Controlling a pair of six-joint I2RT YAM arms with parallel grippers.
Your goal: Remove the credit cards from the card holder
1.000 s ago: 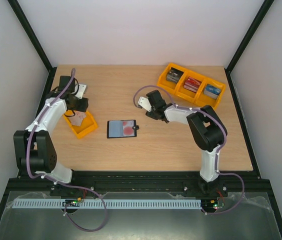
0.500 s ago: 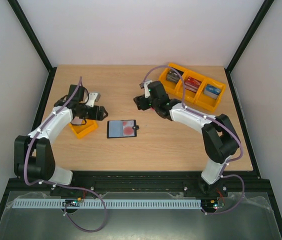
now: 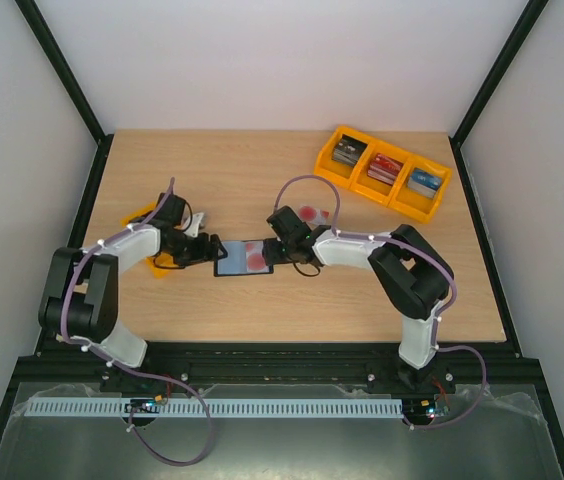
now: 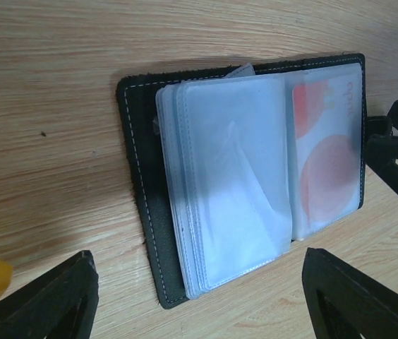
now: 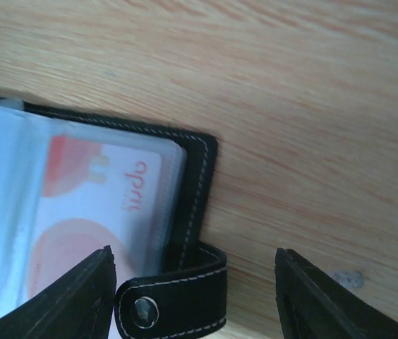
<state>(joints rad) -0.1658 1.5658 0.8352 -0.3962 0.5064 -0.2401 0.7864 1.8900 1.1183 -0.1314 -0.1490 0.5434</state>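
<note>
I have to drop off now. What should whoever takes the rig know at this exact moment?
Left pincer: open, empty, at the card holder's left edge.
Right pincer: open, empty, by its snap tab.
The holder lies open on the table.
Done: one credit card lies out, beyond the right arm.
Left: the pocketed card; the other sleeves look empty.

We make out only one piece of writing: a short word in red letters on the credit card (image 5: 100, 212) in the right half of the card holder (image 5: 197, 176). It is turned sideways, and we cannot read it with certainty.
</note>
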